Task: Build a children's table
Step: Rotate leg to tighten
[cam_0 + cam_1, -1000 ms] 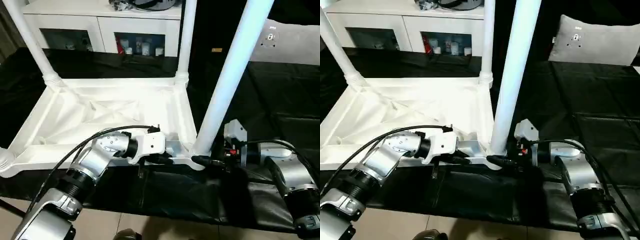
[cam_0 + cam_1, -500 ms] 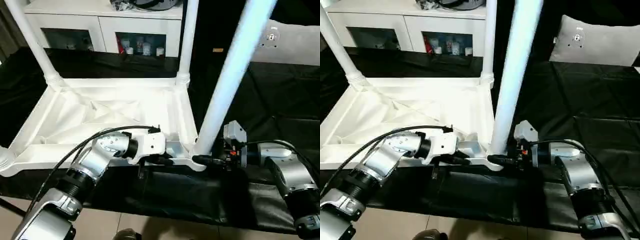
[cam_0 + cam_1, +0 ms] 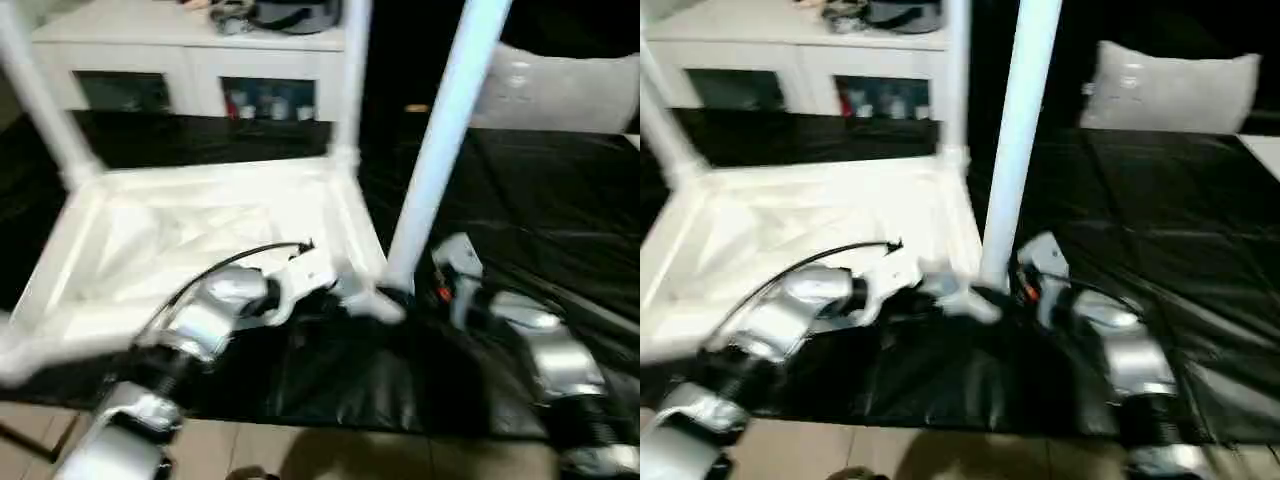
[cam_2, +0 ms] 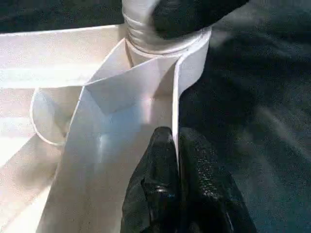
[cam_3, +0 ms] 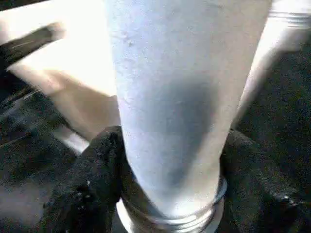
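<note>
The children's table (image 3: 200, 225) lies upside down on the black-covered worktop (image 3: 560, 200), ribbed underside facing up. Left to right: the left end effector (image 4: 177, 160) has its fingers pressed together on the thin near rim of the tabletop, pinching it just beside the near right corner socket (image 4: 155, 43). From that socket a long white leg (image 3: 440, 150) rises, its long axis nearly upright, leaning slightly toward the right. The right end effector (image 5: 170, 179) sits at the leg's base, fingers spread either side of the tube and hugging it just above the collar. The right arm looks nearer for seating this leg.
</note>
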Available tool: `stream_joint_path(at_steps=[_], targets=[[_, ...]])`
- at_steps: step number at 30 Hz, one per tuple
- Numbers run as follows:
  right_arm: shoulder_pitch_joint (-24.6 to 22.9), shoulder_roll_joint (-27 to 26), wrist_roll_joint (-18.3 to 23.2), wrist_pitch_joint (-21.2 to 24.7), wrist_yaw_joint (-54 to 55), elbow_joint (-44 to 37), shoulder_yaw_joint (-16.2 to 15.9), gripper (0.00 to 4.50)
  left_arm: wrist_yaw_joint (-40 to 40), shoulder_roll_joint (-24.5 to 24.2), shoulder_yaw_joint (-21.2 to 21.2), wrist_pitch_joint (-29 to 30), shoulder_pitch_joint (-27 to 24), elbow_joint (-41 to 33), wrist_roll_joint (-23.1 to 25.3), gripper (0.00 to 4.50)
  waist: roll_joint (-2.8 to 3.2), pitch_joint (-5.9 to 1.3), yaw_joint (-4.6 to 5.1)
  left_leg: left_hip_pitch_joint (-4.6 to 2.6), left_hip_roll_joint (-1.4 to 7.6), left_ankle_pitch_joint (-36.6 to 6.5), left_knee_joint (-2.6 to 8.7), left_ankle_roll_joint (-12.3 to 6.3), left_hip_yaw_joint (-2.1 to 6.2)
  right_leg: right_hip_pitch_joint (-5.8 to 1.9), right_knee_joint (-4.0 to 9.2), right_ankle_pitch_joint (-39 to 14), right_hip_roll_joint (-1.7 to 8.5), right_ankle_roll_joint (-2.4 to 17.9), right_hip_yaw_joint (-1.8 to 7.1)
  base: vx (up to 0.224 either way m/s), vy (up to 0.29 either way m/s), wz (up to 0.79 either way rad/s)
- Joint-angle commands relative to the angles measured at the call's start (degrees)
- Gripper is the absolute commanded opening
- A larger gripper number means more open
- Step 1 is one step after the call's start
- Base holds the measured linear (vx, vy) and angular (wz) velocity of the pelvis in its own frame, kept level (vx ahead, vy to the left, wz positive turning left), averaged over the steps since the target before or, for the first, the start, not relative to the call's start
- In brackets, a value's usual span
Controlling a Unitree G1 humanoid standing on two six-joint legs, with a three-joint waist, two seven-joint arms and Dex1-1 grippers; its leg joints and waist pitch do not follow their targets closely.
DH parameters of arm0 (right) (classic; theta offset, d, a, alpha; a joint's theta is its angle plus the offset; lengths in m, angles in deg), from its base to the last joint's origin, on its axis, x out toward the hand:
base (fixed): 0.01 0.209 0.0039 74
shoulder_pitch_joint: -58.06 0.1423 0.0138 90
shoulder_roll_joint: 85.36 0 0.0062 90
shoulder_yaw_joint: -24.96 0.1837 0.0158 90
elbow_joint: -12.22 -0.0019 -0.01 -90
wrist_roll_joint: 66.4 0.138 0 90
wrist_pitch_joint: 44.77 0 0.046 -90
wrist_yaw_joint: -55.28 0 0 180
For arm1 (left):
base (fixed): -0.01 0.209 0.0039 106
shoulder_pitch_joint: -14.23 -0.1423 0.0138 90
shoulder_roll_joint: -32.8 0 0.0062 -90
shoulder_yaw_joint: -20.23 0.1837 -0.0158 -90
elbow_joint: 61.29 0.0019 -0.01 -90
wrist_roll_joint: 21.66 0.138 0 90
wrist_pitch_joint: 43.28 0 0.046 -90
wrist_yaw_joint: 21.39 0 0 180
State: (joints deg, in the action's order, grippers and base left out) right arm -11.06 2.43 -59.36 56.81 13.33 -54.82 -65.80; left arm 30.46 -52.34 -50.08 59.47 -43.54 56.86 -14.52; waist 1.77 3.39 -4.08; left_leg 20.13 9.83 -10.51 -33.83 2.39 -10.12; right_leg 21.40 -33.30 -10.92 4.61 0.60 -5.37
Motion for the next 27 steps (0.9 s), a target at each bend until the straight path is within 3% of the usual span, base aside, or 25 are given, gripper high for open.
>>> stream_joint_path(at_steps=[1, 2, 3, 4, 6, 7, 8, 9, 10, 13, 16, 18, 20, 22, 23, 24, 27], targets=[[1.56, -5.48, -0.38, 3.13, 8.14, 4.15, -1.87, 2.59, -8.5, 7.12, 0.48, 1.09, 2.03, 0.74, -0.45, 0.0, 0.4, -2.44, 0.88, -1.11, 3.6, -31.09, 5.43, 1.99, 3.26, -1.35, 6.88, -36.35, 4.8, 3.12, 0.91, -0.037, 0.06, -0.14], [2.13, -6.48, -0.31, 3.29, 10.18, 5.04, -1.34, 2.59, -11.22, 8.53, -0.26, 1.32, 2.46, 1.35, -0.27, 0.0, 0.42, -2.41, 1.72, -1.04, 3.79, -34.31, 5.77, 2.44, 3.65, -1.65, 6.8, -33.88, 4.71, 3.3, 0.32, -0.02, 0.07, -0.11], [3.37, -8.6, -0.74, 3.77, 14.97, 6.74, -0.39, 2.59, -15.48, 11.37, -1.45, 2.18, 3.2, 2.17, -0.08, 0.0, 0.67, -2.32, 1.94, -1.4, 3.79, -35.93, 5.79, 2.79, 3.63, -1.46, 6.85, -33.02, 4.62, 3.54, 0.08, -0.028, 0.067, -0.07], [4.43, -9.76, -1.47, 4.01, 18.13, 8.14, -0.07, 2.59, -17.04, 12.61, -1.3, 2.45, 3.6, 2.41, 0.57, 0.0, 0.4, -2.3, 2.76, -1.76, 3.66, -38.13, 5.73, 3.05, 3.74, -1.43, 7.14, -32.63, 4.69, 3.32, -0.76, -0.028, 0.067, -0.07], [5.53, -9.81, -3.42, 2.81, 18.96, 9.54, -1.4, 2.59, -18.63, 12.91, -0.25, 2.19, 4.19, 2.92, 2.49, 0.0, 0.74, -2.36, 3.16, -1.54, 3.71, -39.25, 5.87, 2.79, 3.87, -1.98, 7.14, -32.63, 5.16, 2.59, -0.89, -0.012, 0.029, -0.04], [5.61, -10.27, -2.55, 2.35, 19.26, 9.55, -0.2, 2.59, -18.54, 12.83, -0.36, 2.65, 4.24, 2.87, 2.44, 0.0, 0.51, -2.34, 3.21, -1.37, 3.55, -38.26, 5.85, 2.27, 3.7, -1.97, 7.46, -32.74, 5.41, 2.26, -0.59, 0.0, 0.0, 0.0], [5.61, -10.39, -2.21, 2.32, 19.33, 9.53, 0.18, 2.59, -18.47, 12.79, -0.42, 2.74, 4.24, 2.85, 2.38, 0.0, 0.36, -2.24, 2.99, -1.95, 3.06, -36.49, 5.35, 1.59, 3.25, -1.06, 8.29, -34.92, 5.76, 2.24, -0.36, 0.0, 0.0, 0.0], [5.63, -10.75, -1.48, 2.31, 19.72, 9.4, 1.37, 2.93, -18.35, 12.58, -0.7, 3.13, 4.23, 2.78, 2.25, 0.0, 0.24, -2.2, 3.01, -2.14, 2.83, -35.39, 5.0, 1.26, 3.06, -0.75, 8.62, -36.02, 5.9, 2.25, -0.38, 0.0, 0.0, 0.0], [5.64, -10.85, -1.37, 2.31, 19.85, 9.36, 1.66, 3.28, -18.36, 12.55, -0.78, 3.24, 4.23, 2.78, 2.25, 0.0, 0.16, -2.15, 2.99, -2.07, 2.57, -33.34, 4.59, 0.52, 2.93, -0.75, 9.07, -37.49, 5.97, 1.81, -0.65, 0.0, 0.0, 0.0], [5.04, -10.46, -1.59, 1.59, 19.2, 8.57, 2.09, 3.37, -17.99, 11.13, -1.07, 3.46, 4.04, 2.8, 2.62, 0.0, 0.37, -2.14, 2.77, -1.41, 2.99, -32.78, 5.19, 0.19, 3.18, -1.12, 8.63, -36.04, 5.65, 1.33, -0.64, 0.0, 0.0, 0.0], [5.0, -9.54, -1.83, -0.57, 19.95, 9.52, 2.82, 3.69, -18.08, 9.79, -1.56, 2.92, 3.96, 3.5, 2.97, 0.0, 0.39, -2.14, 2.61, -1.78, 3.08, -33.99, 5.34, 0.51, 3.05, -0.61, 8.48, -34.82, 5.6, 2.16, -0.27, 0.0, 0.0, 0.0], [5.04, -8.94, -1.9, -1.8, 19.98, 9.87, 3.08, 3.82, -17.94, 9.39, -1.56, 2.74, 3.93, 3.61, 3.02, 0.0, 0.43, -2.1, 2.55, -1.67, 3.12, -33.89, 5.4, 0.42, 3.05, -0.7, 8.43, -34.68, 5.67, 2.37, -0.24, 0.0, 0.0, 0.0], [4.26, -6.26, -1.3, -5.28, 15.85, 8.67, 3.79, 4.14, -13.7, 6.38, -0.77, 0.23, 3.09, 3.15, 2.86, 0.0, 0.55, -2.05, 2.46, -1.75, 3.07, -34.12, 5.43, 0.16, 3.0, -0.6, 8.59, -34.8, 5.66, 2.16, -0.18, 0.0, 0.0, 0.0], [3.98, -5.58, -1.02, -5.77, 14.32, 8.07, 3.83, 4.19, -12.54, 5.64, -0.49, -0.63, 2.89, 3.05, 2.86, 0.0, 0.37, -2.15, 2.27, -1.56, 3.09, -32.61, 5.49, -0.35, 2.83, -0.71, 8.38, -34.16, 5.79, 2.6, 0.23, 0.0, 0.0, 0.0], [3.45, -4.17, -0.4, -6.31, 10.89, 6.87, 3.39, 4.27, -11.9, 4.73, -0.39, -0.83, 2.7, 3.15, 2.96, 0.0, 0.56, -2.17, 2.14, -1.46, 3.08, -31.89, 5.49, -0.5, 2.77, -0.73, 8.29, -33.72, 5.86, 3.0, 0.39, 0.0, 0.0, 0.0], [2.7, -2.01, 0.08, -7.01, 6.48, 5.41, 2.61, 4.4, -11.03, 3.44, -0.21, -1.04, 2.48, 3.37, 3.18, 0.0, 0.33, -2.35, 1.97, -1.12, 3.15, -30.18, 5.52, -1.06, 2.69, -1.1, 8.03, -32.22, 5.93, 3.73, 0.61, 0.0, 0.0, 0.0], [1.49, 2.91, 0.31, -8.04, -0.91, 3.87, 1.32, 4.4, -7.34, 0.3, 0.79, -3.51, 2.12, 3.85, 3.42, 0.0, -0.06, -2.79, 1.12, 0.02, 3.52, -22.88, 5.63, -2.94, 2.18, -1.72, 6.69, -24.02, 5.86, 6.63, 1.66, 0.0, 0.0, 0.0]])
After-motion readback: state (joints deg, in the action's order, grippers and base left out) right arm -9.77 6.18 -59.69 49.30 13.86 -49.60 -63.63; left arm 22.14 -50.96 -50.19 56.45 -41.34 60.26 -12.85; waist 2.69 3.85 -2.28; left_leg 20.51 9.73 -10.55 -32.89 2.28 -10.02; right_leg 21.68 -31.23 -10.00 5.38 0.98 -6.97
